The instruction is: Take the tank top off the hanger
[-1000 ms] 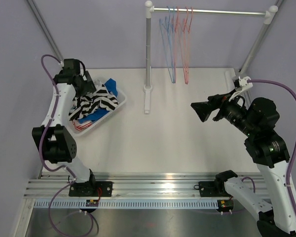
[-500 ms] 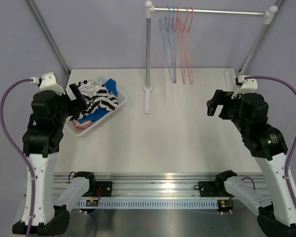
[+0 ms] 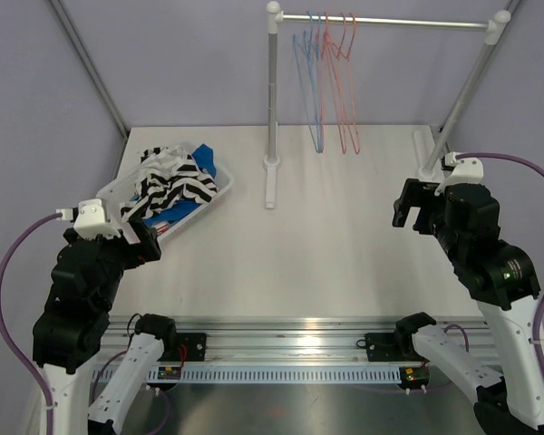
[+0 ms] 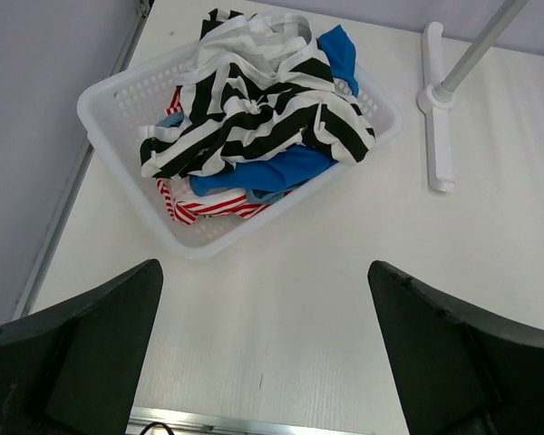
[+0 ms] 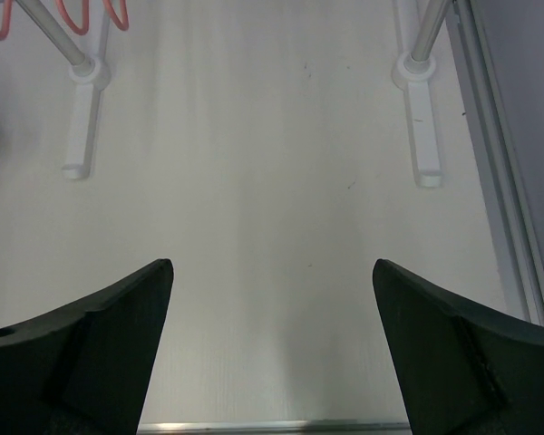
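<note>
Both the left fingers [image 4: 82, 353] and right fingers [image 5: 82, 353] gape empty. Hangers [image 3: 343, 100] look bare and clothes [image 4: 254, 118] fill the basket [image 4: 109, 91], so removal seems finished; only parking remains.

Withdrew the left hand [image 3: 143, 243] from over the basket [image 3: 225, 190] at the far left, first to the basket's left rim, then to the basket's near left corner. Spread its fingers a little wider on the way. Uncovered the striped garment [image 3: 177, 186] and the far part of the heap, hidden under the arm 1 second ago. Drew the right hand [image 3: 406, 204] back from the table's middle toward the right edge. Left the red hangers [image 3: 344, 91] with lower ends slightly further right.
</note>
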Available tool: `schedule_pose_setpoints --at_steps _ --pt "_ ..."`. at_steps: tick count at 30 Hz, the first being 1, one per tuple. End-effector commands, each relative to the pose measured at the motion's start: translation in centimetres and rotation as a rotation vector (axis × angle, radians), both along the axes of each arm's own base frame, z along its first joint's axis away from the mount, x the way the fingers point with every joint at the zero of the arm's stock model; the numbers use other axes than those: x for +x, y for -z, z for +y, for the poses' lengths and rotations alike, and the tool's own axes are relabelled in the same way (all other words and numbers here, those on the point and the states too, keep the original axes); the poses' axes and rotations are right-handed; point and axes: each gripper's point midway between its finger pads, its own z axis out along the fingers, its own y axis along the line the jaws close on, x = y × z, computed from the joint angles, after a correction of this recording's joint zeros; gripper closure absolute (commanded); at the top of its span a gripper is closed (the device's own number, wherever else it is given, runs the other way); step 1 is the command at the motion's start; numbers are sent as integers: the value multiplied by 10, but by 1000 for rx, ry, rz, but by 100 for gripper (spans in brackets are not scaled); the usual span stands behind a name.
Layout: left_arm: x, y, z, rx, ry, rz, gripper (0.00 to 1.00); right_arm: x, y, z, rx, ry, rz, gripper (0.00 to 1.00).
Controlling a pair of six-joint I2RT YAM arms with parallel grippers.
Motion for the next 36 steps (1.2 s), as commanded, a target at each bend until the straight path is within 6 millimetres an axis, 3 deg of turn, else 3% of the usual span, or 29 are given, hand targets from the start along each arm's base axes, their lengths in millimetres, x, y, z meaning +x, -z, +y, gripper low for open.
schedule_pose_setpoints --at_steps 1,6,11,18,36 --pt "-6 1 -4 8 38 -12 1 -14 -5 -14 -38 39 -5 0" --pt "-6 10 -9 4 68 0 1 -27 -2 -34 -96 101 -21 0" --pt "-2 15 -8 10 62 5 1 -31 0 -40 -109 115 -39 0" --pt "3 18 -15 6 91 -6 1 -28 1 -36 -90 104 -56 1" --pt "0 14 -3 9 24 -35 1 -22 6 -23 -52 59 -39 0"
